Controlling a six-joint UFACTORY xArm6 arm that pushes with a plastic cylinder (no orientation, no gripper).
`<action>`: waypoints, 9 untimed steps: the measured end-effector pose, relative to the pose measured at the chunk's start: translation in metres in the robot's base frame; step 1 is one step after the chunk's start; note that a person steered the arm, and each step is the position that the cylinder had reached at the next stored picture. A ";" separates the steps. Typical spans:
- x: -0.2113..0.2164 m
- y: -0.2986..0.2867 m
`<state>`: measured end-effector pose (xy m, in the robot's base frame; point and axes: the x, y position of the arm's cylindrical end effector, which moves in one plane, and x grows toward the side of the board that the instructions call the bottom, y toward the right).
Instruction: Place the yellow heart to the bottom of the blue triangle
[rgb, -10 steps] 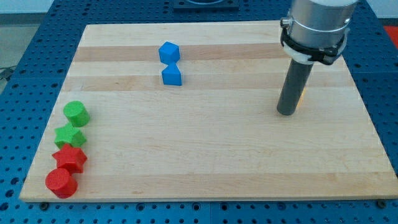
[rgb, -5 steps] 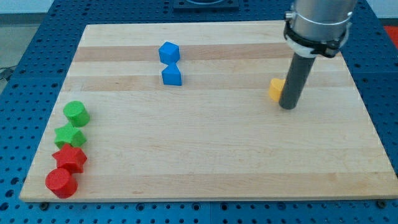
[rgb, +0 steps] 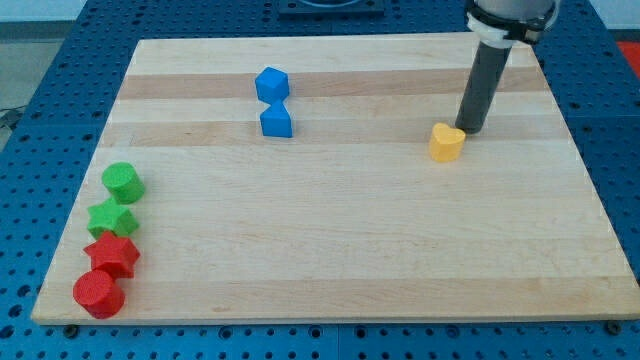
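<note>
The yellow heart (rgb: 447, 142) lies on the wooden board at the view's right of centre. My tip (rgb: 471, 130) stands just to the upper right of the heart, close to it or touching it. The blue triangle (rgb: 276, 122) lies at the upper middle of the board, far to the left of the heart. A blue cube-like block (rgb: 271, 84) sits right above the triangle, nearly touching it.
At the board's lower left stand a green cylinder (rgb: 123, 182), a green star-like block (rgb: 112, 217), a red star-like block (rgb: 112, 254) and a red cylinder (rgb: 98, 294) in a column. The board's edges (rgb: 330, 318) border a blue pegboard table.
My tip has moved up and to the right, from the heart's lower side round to its upper right. The heart, hidden behind the rod before, now shows fully.
</note>
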<state>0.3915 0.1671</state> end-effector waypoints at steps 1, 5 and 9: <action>0.041 -0.021; 0.089 -0.076; 0.062 -0.158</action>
<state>0.4540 0.0089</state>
